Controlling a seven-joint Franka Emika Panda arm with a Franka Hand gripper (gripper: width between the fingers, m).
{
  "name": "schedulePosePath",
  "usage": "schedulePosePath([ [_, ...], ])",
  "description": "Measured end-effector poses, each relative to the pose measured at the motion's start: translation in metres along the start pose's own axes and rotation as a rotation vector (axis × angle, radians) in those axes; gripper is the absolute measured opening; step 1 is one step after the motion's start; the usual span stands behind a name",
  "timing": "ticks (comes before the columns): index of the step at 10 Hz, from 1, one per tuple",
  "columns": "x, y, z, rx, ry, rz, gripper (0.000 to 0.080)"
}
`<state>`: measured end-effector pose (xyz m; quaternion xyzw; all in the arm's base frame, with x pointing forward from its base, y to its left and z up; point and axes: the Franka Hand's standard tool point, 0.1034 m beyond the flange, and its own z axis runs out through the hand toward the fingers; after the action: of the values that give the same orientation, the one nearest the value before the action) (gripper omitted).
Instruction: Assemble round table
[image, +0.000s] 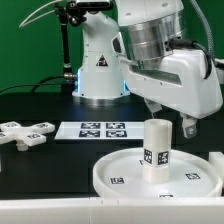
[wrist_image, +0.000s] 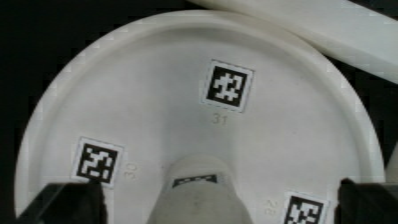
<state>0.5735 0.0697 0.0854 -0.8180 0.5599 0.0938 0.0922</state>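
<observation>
Tags: small black-and-white square patterns sit on the white furniture parts; they carry patterns, not letters.
Robot base mark: a dark triangle-shaped emblem (image: 101, 62) at upper centre of the exterior view, too small to read.
Marker board (image: 103, 130): a flat white strip with two rows of square tags, at middle left of the exterior view.
Gripper (wrist_image: 210, 205): spread wide and holding nothing. In the wrist view its two dark fingers (wrist_image: 63, 203) stand clear on either side of the leg, with bare disc showing between.
Leg (image: 155, 150): a short thick white cylinder, upright on the disc at lower centre right of the exterior view, with two tags facing the camera.
Disc (image: 118, 166): large, round and rimmed, lying flat along the bottom of the exterior view with tags on its face.
Cross-shaped foot (image: 25, 132): lies flat on the black table at the exterior view's left, well apart from the disc.
</observation>
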Motion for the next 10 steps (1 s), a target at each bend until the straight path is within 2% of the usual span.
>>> schedulePosePath([
  [1,-0.003,0.001,0.002,-0.029,0.034,-0.176,0.0649],
  [2,-0.007,0.007,0.006,-0.041,0.029,-0.320,0.0649],
  [3,-0.007,0.013,0.006,-0.052,0.019,-0.355,0.0649],
  [5,0.007,0.031,-0.003,-0.054,0.029,-0.338,0.0649],
  [8,0.007,0.031,-0.002,-0.057,0.028,-0.341,0.0649],
  [10,0.018,0.040,-0.001,-0.091,0.036,-0.624,0.0649],
])
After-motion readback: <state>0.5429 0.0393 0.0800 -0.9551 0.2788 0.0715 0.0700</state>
